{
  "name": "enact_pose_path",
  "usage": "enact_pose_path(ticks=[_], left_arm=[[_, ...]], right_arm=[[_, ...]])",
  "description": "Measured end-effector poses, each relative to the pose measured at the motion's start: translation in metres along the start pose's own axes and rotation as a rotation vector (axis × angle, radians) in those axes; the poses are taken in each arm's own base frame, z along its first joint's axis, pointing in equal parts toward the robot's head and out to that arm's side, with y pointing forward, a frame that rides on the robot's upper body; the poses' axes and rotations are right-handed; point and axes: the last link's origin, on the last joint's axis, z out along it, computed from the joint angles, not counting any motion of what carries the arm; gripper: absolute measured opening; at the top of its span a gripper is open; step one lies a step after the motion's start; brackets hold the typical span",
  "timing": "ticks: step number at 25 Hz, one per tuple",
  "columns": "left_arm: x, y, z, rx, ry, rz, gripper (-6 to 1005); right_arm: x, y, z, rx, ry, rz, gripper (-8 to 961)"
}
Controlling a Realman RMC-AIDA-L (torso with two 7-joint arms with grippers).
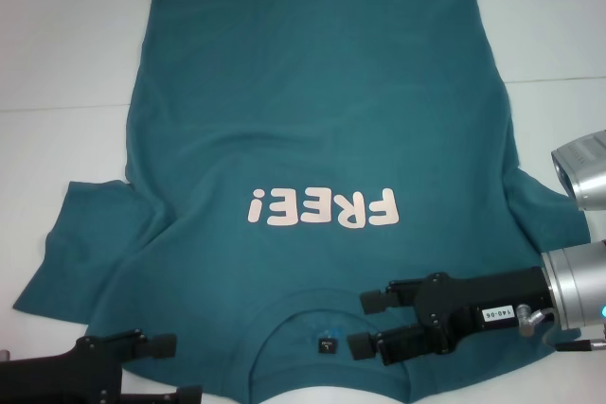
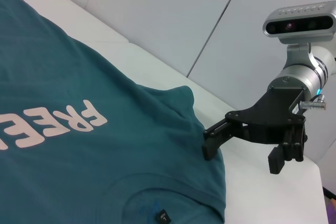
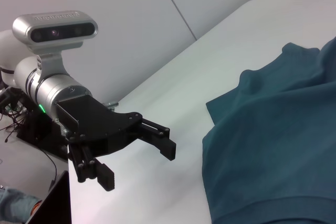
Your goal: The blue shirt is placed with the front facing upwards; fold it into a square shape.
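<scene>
The blue shirt (image 1: 312, 120) lies flat and face up on the white table (image 1: 76, 44), its collar toward me and the pink "FREE!" lettering (image 1: 322, 207) upside down. A small dark neck label (image 1: 327, 345) shows inside the collar. My right gripper (image 1: 369, 324) hovers open over the shirt's shoulder just right of the collar, fingers pointing left. The left wrist view shows this right gripper (image 2: 241, 157) above the shirt (image 2: 79, 171) edge. My left gripper (image 1: 175, 368) is open at the near left, by the other shoulder. It appears as the left gripper (image 3: 137, 164) beside the shirt (image 3: 278, 145).
The left sleeve (image 1: 76, 234) lies rumpled and partly folded on the table; the right sleeve (image 1: 549, 205) spreads toward my right arm. The table's near edge (image 3: 68, 182) drops off beside the left arm, with cables beyond it. Bare table surrounds the shirt's far hem.
</scene>
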Motion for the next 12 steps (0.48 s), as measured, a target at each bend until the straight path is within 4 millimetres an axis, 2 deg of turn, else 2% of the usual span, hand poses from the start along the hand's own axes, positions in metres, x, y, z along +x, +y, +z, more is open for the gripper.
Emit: enact_pose_path(ticks=[12], left_arm=[[0.0003, -0.0001, 0.0, 0.001, 0.002, 0.001, 949]], right_arm=[[-0.0001, -0.0003, -0.0007, 0.002, 0.0, -0.001, 941]])
